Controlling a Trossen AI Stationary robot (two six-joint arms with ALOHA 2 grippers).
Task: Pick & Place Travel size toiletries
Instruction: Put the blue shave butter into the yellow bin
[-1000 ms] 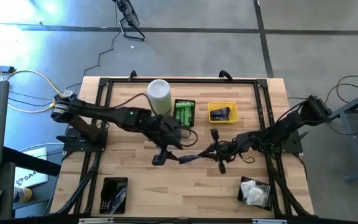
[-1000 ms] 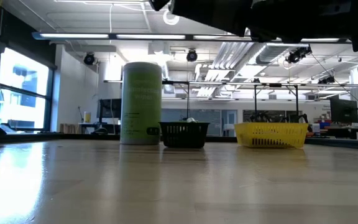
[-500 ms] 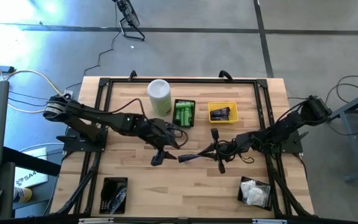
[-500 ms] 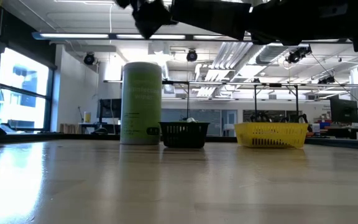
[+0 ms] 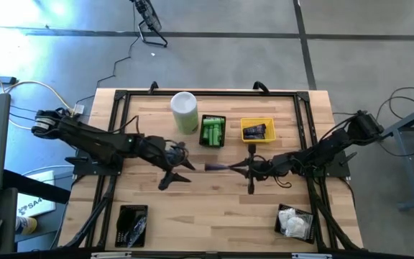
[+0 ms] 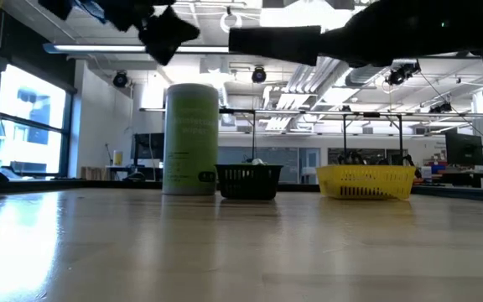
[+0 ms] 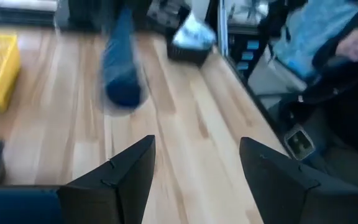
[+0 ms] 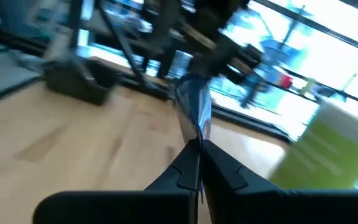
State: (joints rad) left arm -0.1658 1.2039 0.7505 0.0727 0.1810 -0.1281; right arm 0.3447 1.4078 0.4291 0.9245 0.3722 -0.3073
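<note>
Navy tube (image 5: 218, 167) hangs above mid-table, pinched by its crimped end in the right gripper (image 5: 247, 167): fingers fully closed on it, tube pointing toward the left arm. Judging by what's already sorted, it belongs in the yellow basket (image 5: 256, 121) w/ the other navy tubes, not the black basket (image 5: 213, 119) of green bottles. So swing toward the far edge, keep the tube level, lower over the basket's centre before you release; thin crimp grip could let it twist. Left gripper (image 5: 172, 173) sits nearby over bare wood, fingers part open, nothing held; keep it clear of the path.

High view gives basket layout. Right wrist view shows the flat crimp (image 8: 193, 102) caught between the fingertips. Left wrist view shows tube (image 7: 121, 62) end-on, blurred. Low view hides basket contents.
</note>
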